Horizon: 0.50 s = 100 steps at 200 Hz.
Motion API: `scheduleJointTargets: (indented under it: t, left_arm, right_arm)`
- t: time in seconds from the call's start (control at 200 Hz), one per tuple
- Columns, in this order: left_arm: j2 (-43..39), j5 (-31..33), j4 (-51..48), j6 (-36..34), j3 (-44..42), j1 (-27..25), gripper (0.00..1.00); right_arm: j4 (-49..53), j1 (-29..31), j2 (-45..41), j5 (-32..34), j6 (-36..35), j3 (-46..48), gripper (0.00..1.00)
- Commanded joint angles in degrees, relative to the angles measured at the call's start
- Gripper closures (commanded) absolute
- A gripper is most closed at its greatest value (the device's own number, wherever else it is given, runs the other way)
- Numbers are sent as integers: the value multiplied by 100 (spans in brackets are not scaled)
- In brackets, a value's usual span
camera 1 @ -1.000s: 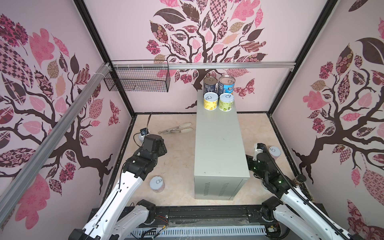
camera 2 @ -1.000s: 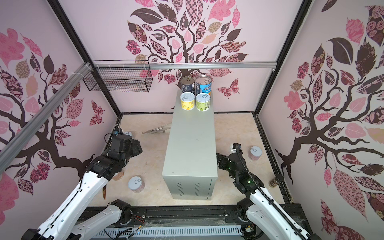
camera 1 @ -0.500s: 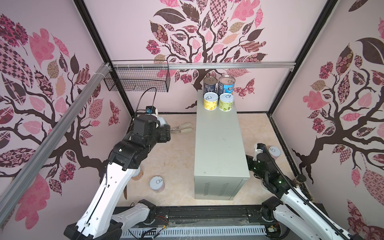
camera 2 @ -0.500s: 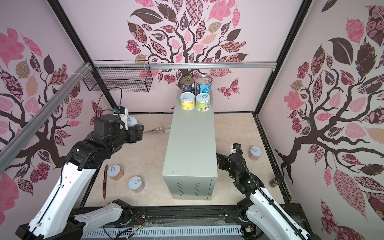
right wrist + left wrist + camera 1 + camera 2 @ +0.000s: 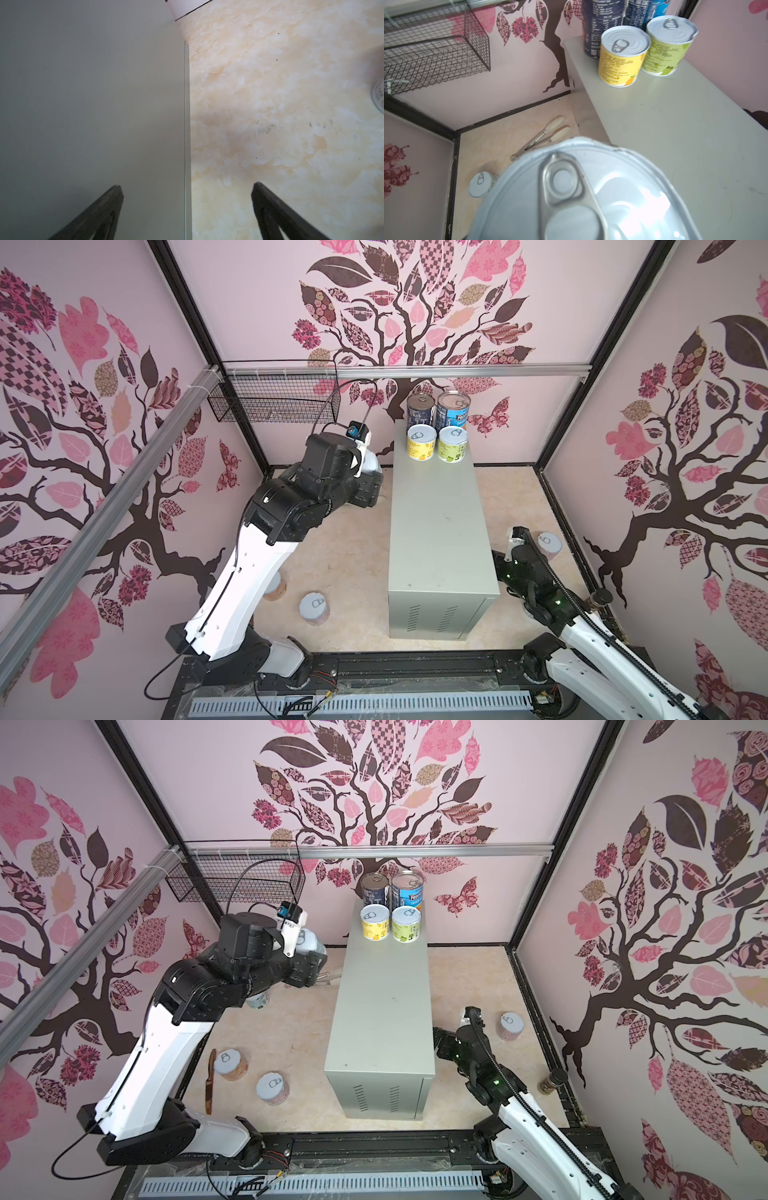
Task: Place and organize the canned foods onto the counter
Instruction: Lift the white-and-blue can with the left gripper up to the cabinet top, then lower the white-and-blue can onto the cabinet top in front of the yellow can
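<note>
Held can (image 5: 591, 197): a short metal cylinder, gripped by the left gripper (image 5: 309, 957), whose jaws are closed on its sides. It is lifted off the floor (image 5: 349, 556), just beside the counter's left side. It stands about upright, long axis near vertical. Its pale, ridged lid with a ring pull-tab faces up at the wrist camera.

The counter (image 5: 436, 531) is a tall, smooth, grey-green metal box with a flat top. Its long axis runs from the near edge to the back wall, with vent slots on the near end. Four cans stand upright at its far end: a navy can (image 5: 420, 408) and a blue can (image 5: 453, 408), both tall, at the back, and a yellow can (image 5: 422, 442) and a green can (image 5: 453, 443), both short, just in front.

The right gripper (image 5: 188, 191) hangs low beside the counter's right side, its dark tapered fingers (image 5: 112, 199) spread wide and empty.

More short cans stand on the beige marbled floor: two (image 5: 272, 1088) at near left, one (image 5: 512, 1025) at right. Metal tongs (image 5: 546, 135) with cream tips lie near the back wall. A black wire basket (image 5: 274, 402) hangs above.
</note>
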<state>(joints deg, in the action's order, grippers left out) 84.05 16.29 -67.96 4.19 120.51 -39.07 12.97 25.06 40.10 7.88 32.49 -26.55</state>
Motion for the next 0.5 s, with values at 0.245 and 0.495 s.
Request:
scheduleJointTargets:
  t: [0.245,0.495]
  left_arm:
    - [874,-404,-287,-256,1364,-235,41]
    - [1474,-535,-589,-293,2035,-303,41]
  right_arm:
    - [-58,31,7,38,-68,79,0]
    - [-154,28,54,-55,-73,110,0]
